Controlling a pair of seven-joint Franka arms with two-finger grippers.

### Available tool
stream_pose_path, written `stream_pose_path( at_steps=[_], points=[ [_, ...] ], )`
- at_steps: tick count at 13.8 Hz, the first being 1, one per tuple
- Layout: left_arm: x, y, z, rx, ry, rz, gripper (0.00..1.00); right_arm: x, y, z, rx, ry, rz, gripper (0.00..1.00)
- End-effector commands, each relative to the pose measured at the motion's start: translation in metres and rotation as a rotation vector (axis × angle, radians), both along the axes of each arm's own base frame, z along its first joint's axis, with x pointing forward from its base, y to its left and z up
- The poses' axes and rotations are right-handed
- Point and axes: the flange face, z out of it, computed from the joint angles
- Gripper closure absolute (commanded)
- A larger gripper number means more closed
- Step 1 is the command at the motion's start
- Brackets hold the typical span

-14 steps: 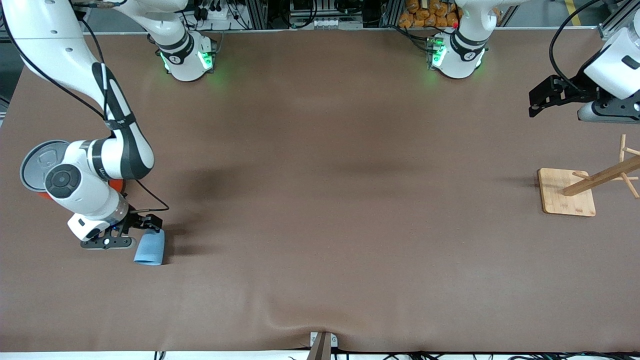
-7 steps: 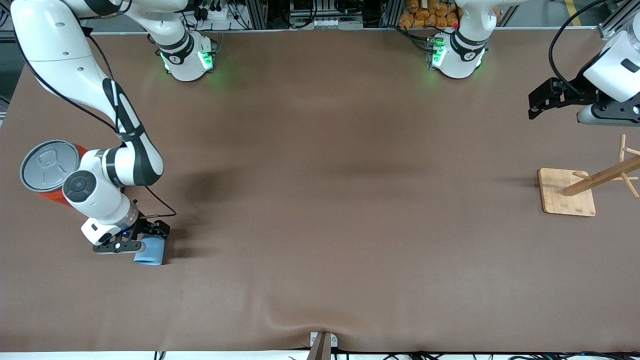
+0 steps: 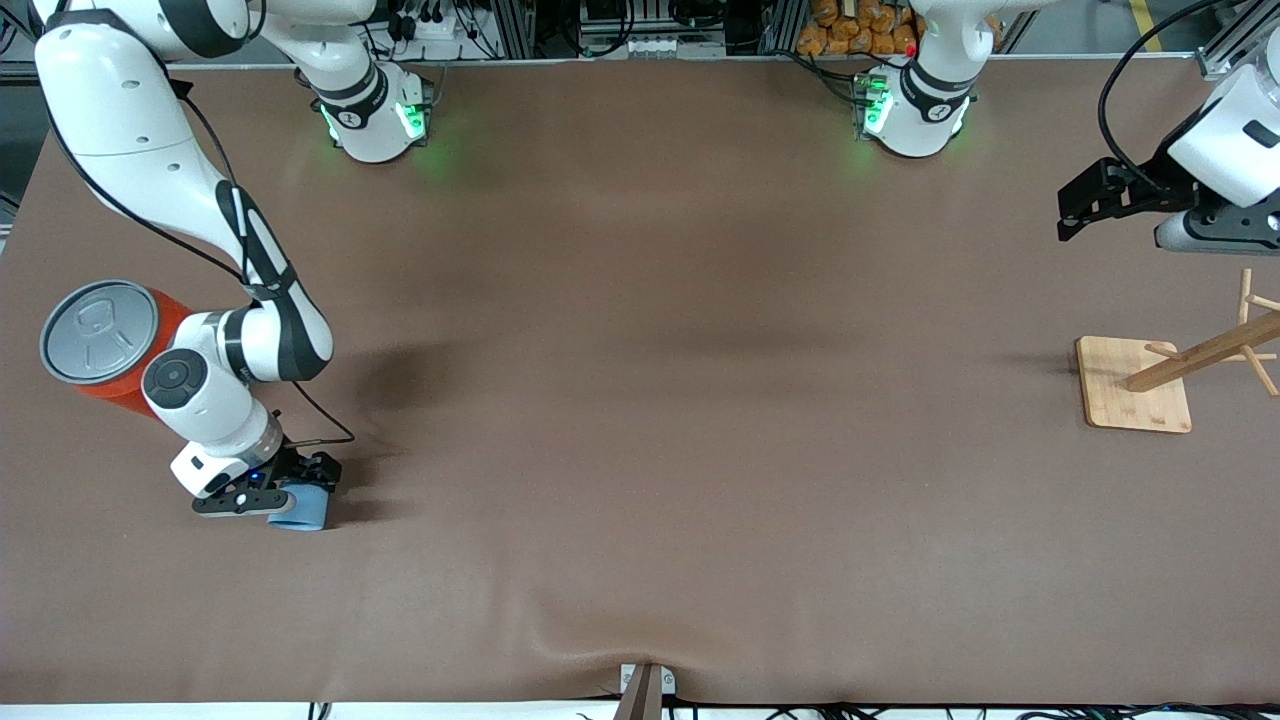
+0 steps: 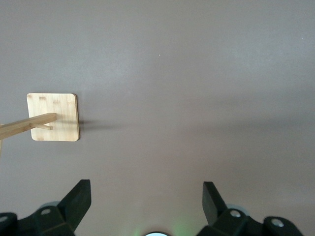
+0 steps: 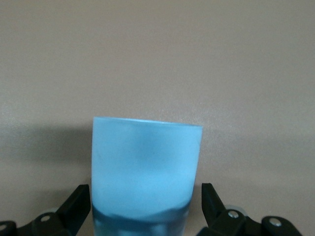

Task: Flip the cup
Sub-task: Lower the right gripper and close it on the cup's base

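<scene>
Cup point(image 3: 303, 509) is straddled by the wide-open right gripper point(image 3: 268, 496), not yet clamped. If closed off-centre, it could be squirted away. Left gripper point(image 4: 146, 206) is parked wide, over the bench point(image 3: 640, 400).

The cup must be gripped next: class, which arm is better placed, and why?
The right. Its gripper is at the cup, whose body sits between its open fingers. The left gripper waits open above the table's other end, near the wooden rack.
</scene>
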Motion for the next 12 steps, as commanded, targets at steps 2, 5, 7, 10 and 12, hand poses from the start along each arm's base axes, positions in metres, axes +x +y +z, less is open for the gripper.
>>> stream_pose_path(
  at_steps=[2,5,7,10,12],
  points=[
    [-0.001,-0.003,0.008,0.001,-0.017,-0.019,0.00,0.014,-0.003,-0.002,-0.010,-0.043,0.023,0.00],
    [0.000,-0.007,0.006,0.001,-0.013,-0.026,0.00,0.015,-0.001,-0.009,-0.003,-0.072,0.028,0.00],
    [0.000,-0.010,0.004,0.001,-0.010,-0.032,0.00,0.015,-0.001,-0.008,-0.003,-0.073,0.026,0.00],
    [-0.003,-0.020,0.005,0.002,-0.010,-0.046,0.00,0.015,-0.001,-0.006,-0.001,-0.074,0.022,0.43],
    [-0.006,-0.029,0.007,0.003,-0.013,-0.055,0.00,0.016,-0.001,-0.001,-0.005,-0.073,0.027,0.44]
  ],
)
